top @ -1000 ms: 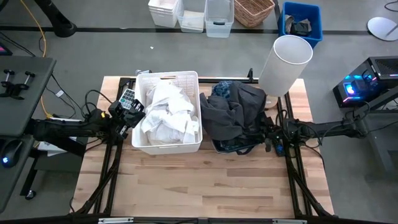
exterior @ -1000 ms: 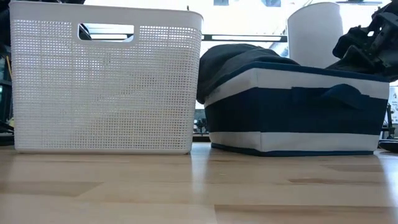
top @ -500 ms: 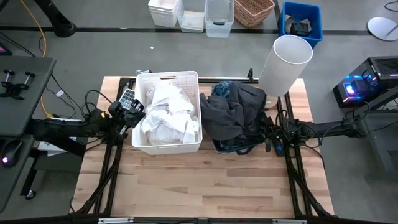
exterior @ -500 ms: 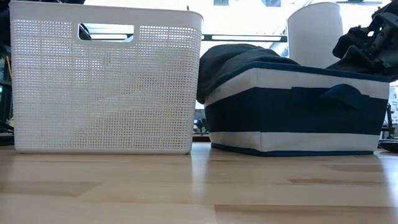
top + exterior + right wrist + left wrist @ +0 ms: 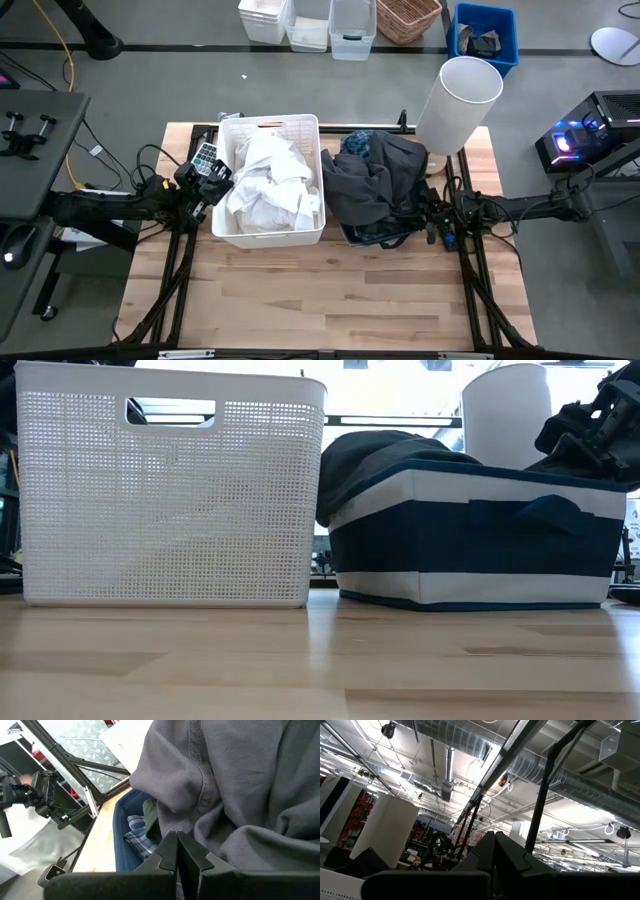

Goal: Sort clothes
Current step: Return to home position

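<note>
White clothes point(image 5: 266, 180) lie heaped in the white plastic bin point(image 5: 270, 236). A dark grey garment point(image 5: 378, 180) tops the pile in the dark blue bin point(image 5: 480, 545) and hangs over its left rim point(image 5: 365, 465). A plaid shirt point(image 5: 136, 838) and a dark green piece point(image 5: 150, 815) show under it. My left gripper point(image 5: 207, 178) is shut and empty beside the white bin's left wall, tipped up toward the ceiling point(image 5: 495, 847). My right gripper point(image 5: 432, 215) is shut at the blue bin's right side, its tips point(image 5: 177, 847) close before the grey garment.
A tall white cylinder point(image 5: 458, 105) stands at the table's far right corner. A small device with keys point(image 5: 204, 155) lies left of the white bin. The table's near half point(image 5: 320, 290) is bare wood. More bins and a basket point(image 5: 408, 18) stand on the floor beyond.
</note>
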